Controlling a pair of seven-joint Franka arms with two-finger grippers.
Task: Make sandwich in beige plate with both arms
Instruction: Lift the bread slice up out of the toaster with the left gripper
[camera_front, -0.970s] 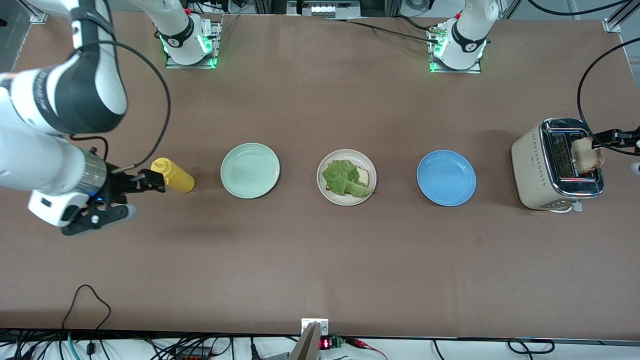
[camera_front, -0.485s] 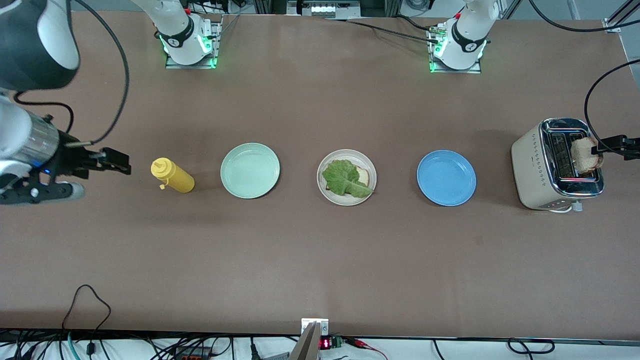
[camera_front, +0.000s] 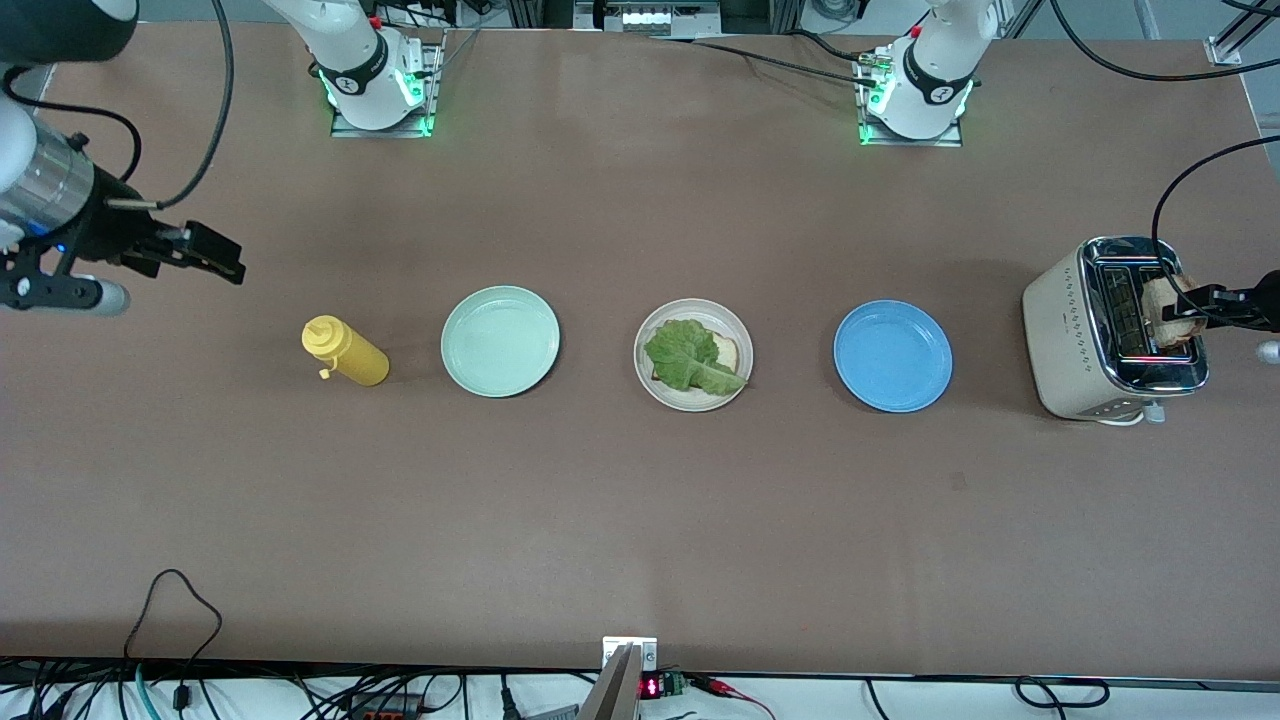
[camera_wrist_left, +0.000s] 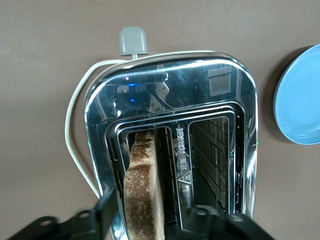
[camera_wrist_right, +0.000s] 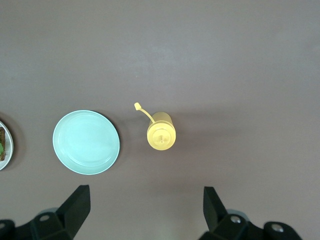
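my left gripper (camera_wrist_left: 145, 220) is closing on the toast slice (camera_wrist_left: 144, 192) standing in the toaster (camera_front: 1075, 340) slot. my right gripper (camera_wrist_right: 145, 207), fingers spread and empty, hangs over the mustard bottle (camera_front: 345, 351). beige plate (camera_front: 650, 385), at the blue plate's (camera_front: 893, 356) nine o'clock, carries toast under lettuce (camera_front: 688, 360).

Open tabletop (camera_front: 640, 520) nearer camera; plate row, yellow bottle (camera_front: 345, 351), toaster (camera_front: 1110, 330) obstruct mid-table.
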